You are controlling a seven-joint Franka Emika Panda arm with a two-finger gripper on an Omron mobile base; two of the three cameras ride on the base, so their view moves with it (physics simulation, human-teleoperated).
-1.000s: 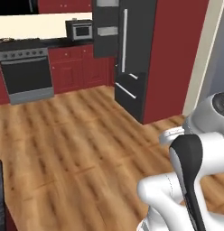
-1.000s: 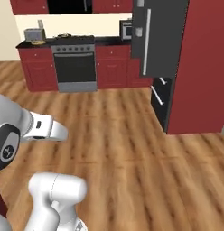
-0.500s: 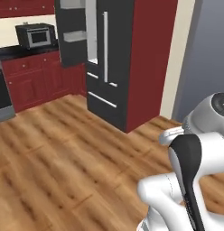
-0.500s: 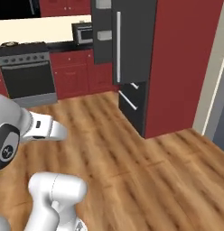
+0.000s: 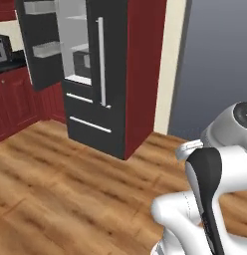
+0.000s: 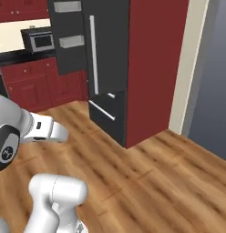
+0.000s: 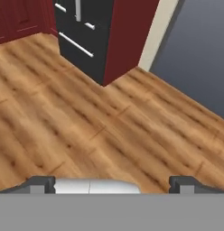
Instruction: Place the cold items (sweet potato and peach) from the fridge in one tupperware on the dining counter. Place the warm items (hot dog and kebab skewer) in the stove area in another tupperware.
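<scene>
Meanwhile one fridge [image 5: 98, 74] stands with both doors [image 5: 38, 42] open, and the claw [image 7: 112, 184] gapes wide, empty.

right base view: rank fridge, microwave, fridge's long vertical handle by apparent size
1. fridge, by far the largest.
2. microwave, though it sits farther back, so nearness makes this unsure.
3. fridge's long vertical handle: taller than the microwave but very thin.

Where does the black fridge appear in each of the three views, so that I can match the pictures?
Left base view: the fridge stands upper left, its left door swung open.
Right base view: it stands at upper centre, long handle facing the camera.
Hand view: its lower drawers show at the top, left of centre.
Shared landmark: the red side panel on the fridge's right.
</scene>
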